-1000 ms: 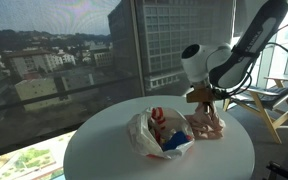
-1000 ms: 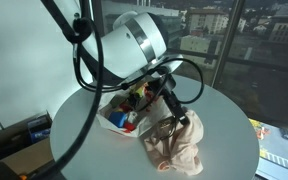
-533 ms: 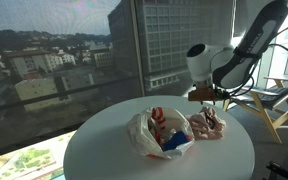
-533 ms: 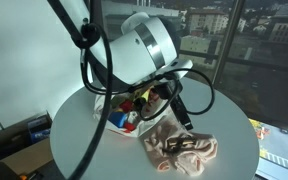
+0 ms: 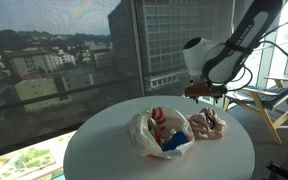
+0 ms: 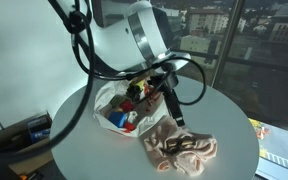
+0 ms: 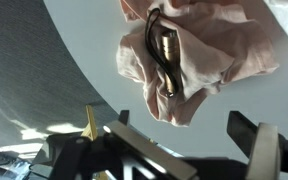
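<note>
Crumpled pink cloth [image 7: 219, 50] below gripper [image 7: 189, 138].

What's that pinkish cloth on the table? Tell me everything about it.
The cloth is pale pink, soft-looking and crumpled into a loose heap. A dark cord with a brassy piece lies in its folds. It rests on the round white table beside a plastic bag; the open gripper hangs above, apart.
</note>
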